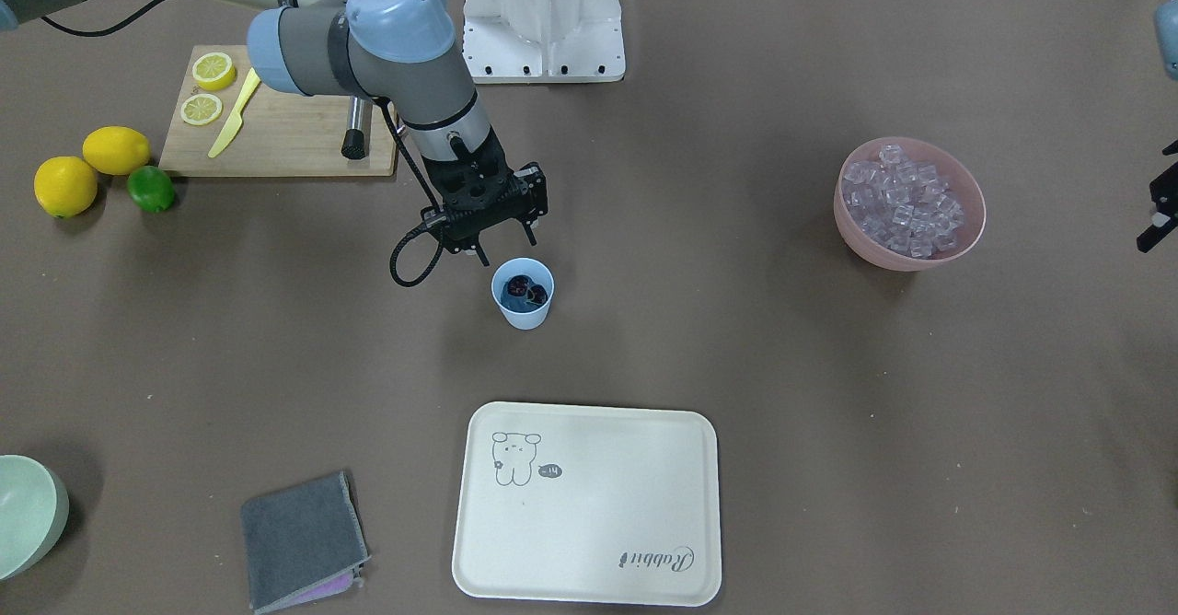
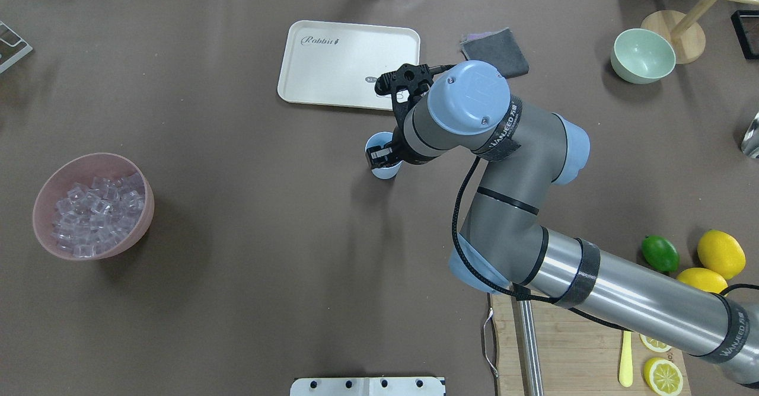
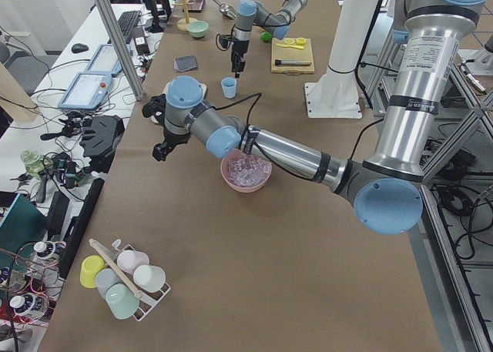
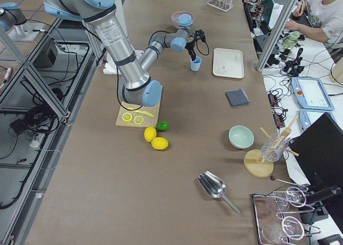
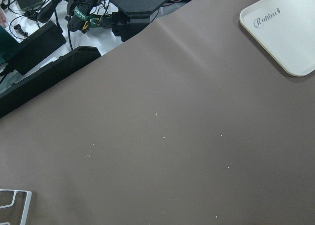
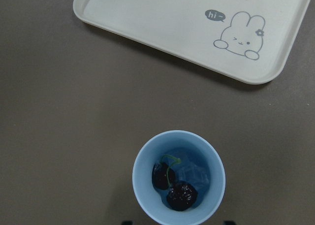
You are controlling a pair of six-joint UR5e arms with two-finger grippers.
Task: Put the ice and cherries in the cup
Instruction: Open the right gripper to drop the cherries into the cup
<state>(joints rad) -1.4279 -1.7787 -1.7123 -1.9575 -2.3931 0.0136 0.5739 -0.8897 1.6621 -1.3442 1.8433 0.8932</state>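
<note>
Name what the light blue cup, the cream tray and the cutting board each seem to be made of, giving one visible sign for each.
Light blue cup: likely plastic, with a smooth, faintly glossy wall and a thin, even rim.
Cream tray: probably plastic or melamine, with a satin surface, moulded rounded corners and a printed rabbit.
Cutting board: looks like bamboo or wood, matte tan with straight grain lines.
</note>
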